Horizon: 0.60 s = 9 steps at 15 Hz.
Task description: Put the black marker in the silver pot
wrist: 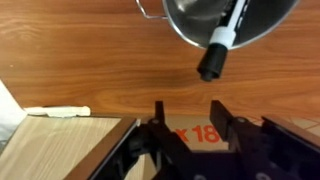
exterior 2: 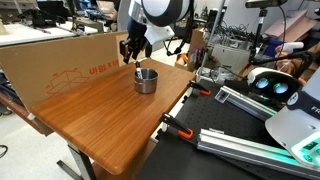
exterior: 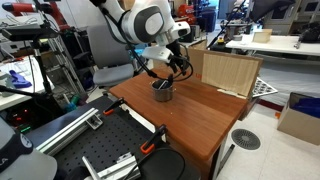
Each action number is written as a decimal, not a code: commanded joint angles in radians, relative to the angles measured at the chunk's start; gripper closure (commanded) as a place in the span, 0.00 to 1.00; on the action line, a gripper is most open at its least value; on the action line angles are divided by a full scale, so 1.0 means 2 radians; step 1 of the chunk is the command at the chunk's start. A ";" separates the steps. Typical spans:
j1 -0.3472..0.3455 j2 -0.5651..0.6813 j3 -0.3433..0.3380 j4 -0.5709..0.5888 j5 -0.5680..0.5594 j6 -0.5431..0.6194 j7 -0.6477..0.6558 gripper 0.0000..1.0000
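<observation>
The wrist view and one exterior view showed the slim black marker with a whitish band (wrist: 224,37) leaning inside the small, shiny, round silver pot (wrist: 190,20). Its black end poked over the rim toward 6 o'clock, while in the other exterior view the pot's contents were too small to read. The dark two-fingered gripper (wrist: 192,125) hung just above the pot with its jaws spread and empty. In an exterior view the pot (exterior 2: 146,80) stood near the far edge of the brown wooden table (exterior 2: 110,125), with a cardboard panel (exterior 2: 60,62) at its 10 o'clock and bare wood toward 7 o'clock.

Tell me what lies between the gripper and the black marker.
Only bare wooden table, seen in the wrist view; the open gripper is apart from the black marker leaning in the silver pot.
</observation>
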 commanded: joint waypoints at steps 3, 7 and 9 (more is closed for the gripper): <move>0.022 0.008 -0.022 0.015 -0.018 -0.012 0.026 0.01; 0.025 0.006 -0.024 0.016 -0.019 -0.019 0.032 0.00; 0.022 0.002 -0.021 0.013 -0.019 -0.026 0.034 0.00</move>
